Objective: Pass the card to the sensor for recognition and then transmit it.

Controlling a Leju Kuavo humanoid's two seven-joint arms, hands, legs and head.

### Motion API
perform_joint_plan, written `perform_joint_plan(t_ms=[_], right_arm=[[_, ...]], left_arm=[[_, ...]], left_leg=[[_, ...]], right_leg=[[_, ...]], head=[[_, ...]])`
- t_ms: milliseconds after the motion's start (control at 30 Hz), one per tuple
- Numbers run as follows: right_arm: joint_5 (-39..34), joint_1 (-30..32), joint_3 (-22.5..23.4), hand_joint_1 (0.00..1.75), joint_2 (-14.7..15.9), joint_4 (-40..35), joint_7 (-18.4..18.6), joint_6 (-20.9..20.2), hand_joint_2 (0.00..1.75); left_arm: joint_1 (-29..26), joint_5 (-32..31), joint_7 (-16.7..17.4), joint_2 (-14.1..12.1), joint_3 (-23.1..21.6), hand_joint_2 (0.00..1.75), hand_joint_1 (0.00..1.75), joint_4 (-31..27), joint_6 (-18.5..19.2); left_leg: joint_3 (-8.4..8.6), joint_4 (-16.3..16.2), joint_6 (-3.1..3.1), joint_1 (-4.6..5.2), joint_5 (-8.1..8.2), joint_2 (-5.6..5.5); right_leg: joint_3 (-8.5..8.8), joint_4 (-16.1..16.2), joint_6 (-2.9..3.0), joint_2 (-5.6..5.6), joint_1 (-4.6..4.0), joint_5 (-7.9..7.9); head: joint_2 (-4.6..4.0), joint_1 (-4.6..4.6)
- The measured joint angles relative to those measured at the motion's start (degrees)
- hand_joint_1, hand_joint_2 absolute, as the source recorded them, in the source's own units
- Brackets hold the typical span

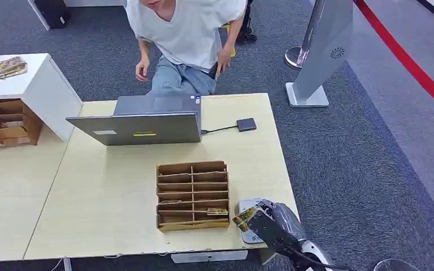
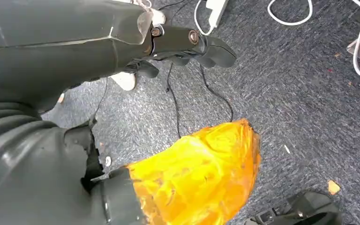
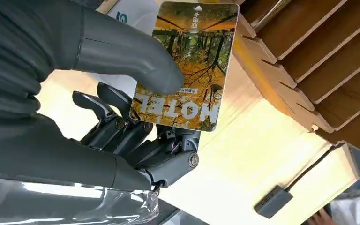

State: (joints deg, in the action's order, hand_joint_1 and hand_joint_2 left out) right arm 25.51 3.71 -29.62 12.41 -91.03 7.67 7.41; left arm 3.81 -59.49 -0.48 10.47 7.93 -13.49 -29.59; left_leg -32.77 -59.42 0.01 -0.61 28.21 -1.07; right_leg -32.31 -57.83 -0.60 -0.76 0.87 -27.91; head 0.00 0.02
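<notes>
Lower right of the head view: the right hand (image 1: 272, 221) grasps the hotel card (image 3: 185, 63) between thumb and fingers (image 3: 122, 129), above the white sensor (image 1: 247, 210) on the surface (image 1: 107, 192). Left hand (image 2: 168, 42) over carpet, fingers open with nothing between them

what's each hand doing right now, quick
Left hand: hangs over the floor, fingers open, holding nothing.
Right hand: holds the hotel card between thumb and fingers.

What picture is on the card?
Autumn trees in orange and yellow on the card; clearest in right wrist view.
</notes>
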Motion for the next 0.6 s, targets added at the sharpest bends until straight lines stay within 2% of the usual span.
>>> perform_joint_plan(t_ms=[600], right_arm=[[0.5, 0.0, 0.1, 1.75, -0.1, 0.0, 0.1, -0.8, 1.75]], left_arm=[[0.0, 0.0, 0.0, 0.0, 0.0, 0.0, 0.0, 0.0, 0.0]], left_leg=[[0.0, 0.0, 0.0, 0.0, 0.0, 0.0]], right_leg=[[0.0, 0.0, 0.0, 0.0, 0.0, 0.0]], head=[[0.0, 0.0]])
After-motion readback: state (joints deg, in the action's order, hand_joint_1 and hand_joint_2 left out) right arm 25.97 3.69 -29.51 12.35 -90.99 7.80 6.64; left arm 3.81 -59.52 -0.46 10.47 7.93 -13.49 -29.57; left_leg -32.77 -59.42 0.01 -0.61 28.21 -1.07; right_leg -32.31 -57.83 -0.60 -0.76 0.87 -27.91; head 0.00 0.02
